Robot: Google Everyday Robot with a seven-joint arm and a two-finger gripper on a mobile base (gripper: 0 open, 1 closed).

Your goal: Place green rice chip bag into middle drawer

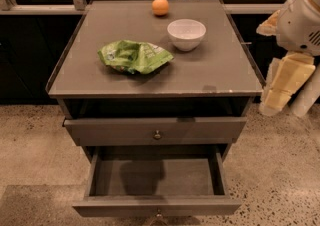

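Observation:
The green rice chip bag point(135, 56) lies crumpled on the left middle of the cabinet top point(220, 77). The middle drawer point(156, 176) is pulled out wide at the bottom of the cabinet and is empty inside. Its knob point(159, 215) shows at the lower edge of the view. The like drawer above it point(155, 131) is nearly closed. My gripper point(284, 86) hangs off the cabinet's right side, above the top's level. It points down, holds nothing, and is well apart from the bag.
A white bowl point(186, 33) stands right of the bag. An orange ball-like fruit point(160, 6) sits at the back edge of the top. Dark glass panels run behind the cabinet. Speckled floor point(280, 170) lies around it.

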